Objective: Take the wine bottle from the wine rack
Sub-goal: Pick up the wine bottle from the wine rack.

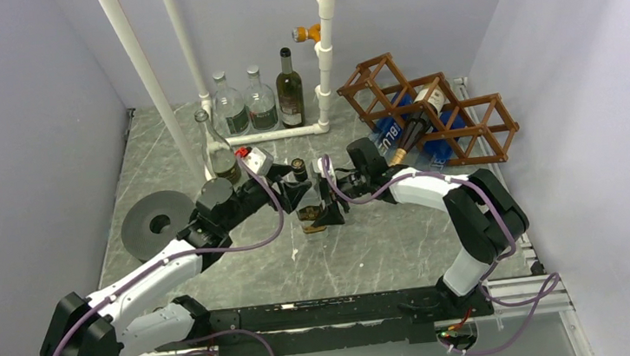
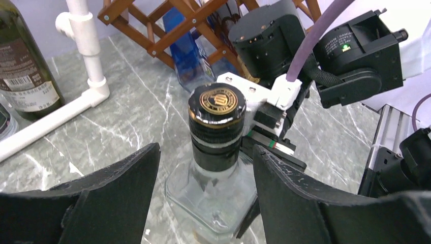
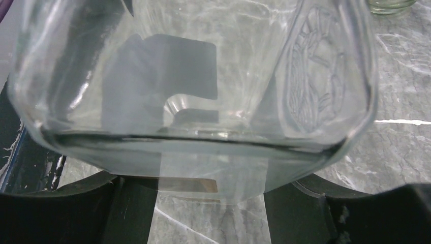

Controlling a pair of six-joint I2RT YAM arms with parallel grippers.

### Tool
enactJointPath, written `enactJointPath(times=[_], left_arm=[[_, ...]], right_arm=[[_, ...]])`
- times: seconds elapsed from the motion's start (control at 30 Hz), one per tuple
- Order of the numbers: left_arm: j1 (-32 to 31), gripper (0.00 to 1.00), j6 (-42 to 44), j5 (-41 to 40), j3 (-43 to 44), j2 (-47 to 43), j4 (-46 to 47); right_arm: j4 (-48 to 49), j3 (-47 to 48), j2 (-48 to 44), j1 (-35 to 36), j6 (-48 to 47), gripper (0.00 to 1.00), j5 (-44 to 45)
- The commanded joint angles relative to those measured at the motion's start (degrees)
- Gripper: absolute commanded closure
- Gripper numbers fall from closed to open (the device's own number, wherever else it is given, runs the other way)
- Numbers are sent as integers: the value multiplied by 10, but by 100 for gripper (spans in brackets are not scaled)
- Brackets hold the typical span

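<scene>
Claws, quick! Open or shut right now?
Left claw: open, either side of the glass bottle.
Right claw: shut on the glass bottle.

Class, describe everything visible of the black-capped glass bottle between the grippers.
Clear glass bottle, square-shouldered, with a black cap bearing a gold emblem. It stands upright over the marble table. The right gripper appears to grip its body; the left gripper, open, flanks its neck without touching.
</scene>
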Motion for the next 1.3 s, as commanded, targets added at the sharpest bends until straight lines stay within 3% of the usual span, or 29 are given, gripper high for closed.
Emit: enactJointPath(times=[0.0, 0.23, 0.33, 0.43, 0.57, 0.77, 0.97, 1.27], left_arm=[[-2, 28, 15, 1, -1, 26, 115], [-2, 33, 9, 11, -6, 59, 167], [-2, 42, 12, 20, -5, 67, 164], [-2, 59, 17, 35, 0, 74, 153], [-2, 100, 25, 51, 3, 78, 148], [-1, 100, 41, 45, 25, 64, 108], [8, 100, 57, 18, 49, 47, 75], [51, 100, 59, -12, 96, 45, 43]], right_arm=[[70, 7, -36, -7, -2, 72, -67], [74, 4, -34, -11, 0, 68, -70], [74, 4, -33, -12, 1, 66, -71], [75, 4, -31, -12, 2, 62, -71], [74, 3, -29, -13, 3, 51, -70], [64, 19, -29, -15, 50, 20, -39], [29, 36, -39, -21, 43, 1, -38], [-109, 90, -50, -42, -34, 0, -34]])
